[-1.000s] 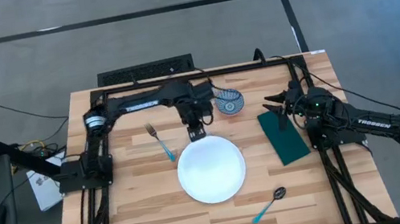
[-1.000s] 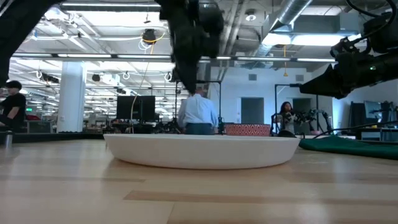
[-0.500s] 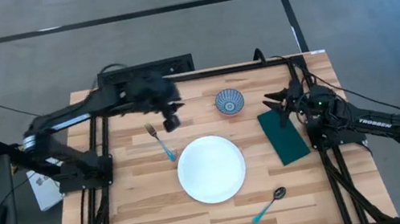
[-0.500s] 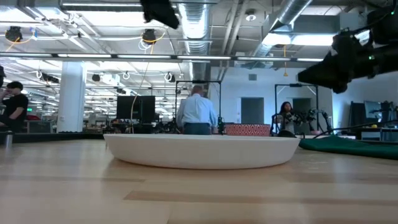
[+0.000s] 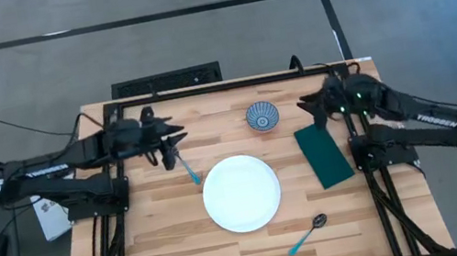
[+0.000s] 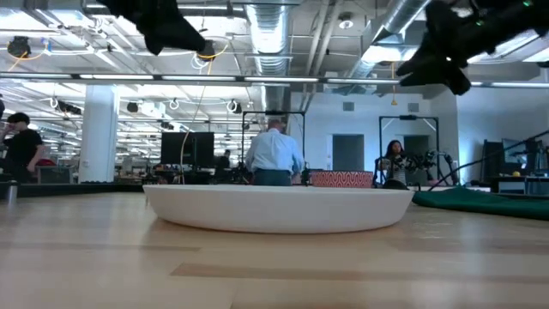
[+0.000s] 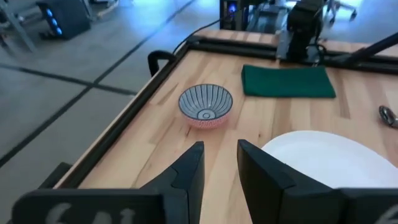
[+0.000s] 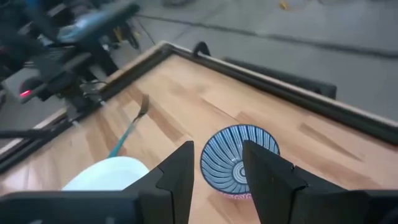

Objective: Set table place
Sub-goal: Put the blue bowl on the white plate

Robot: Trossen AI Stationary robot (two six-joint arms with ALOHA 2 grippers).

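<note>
White plate [image 5: 241, 193] sits mid-table [image 5: 164, 241]; low view hides the fork [image 5: 184, 161], spoon [image 5: 308, 234]. Left gripper [image 5: 172, 141] above the fork and right gripper [image 5: 311, 107] beside the cloth [image 5: 323, 155]: fingers apart.

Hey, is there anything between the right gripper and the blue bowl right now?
Nothing visible. The right gripper hangs open above the table's far right part, and the bowl sits just to its left with only bare table between them. In the right wrist view the bowl shows between the fingers, unobstructed. The cloth lies nearer, off that line.
</note>
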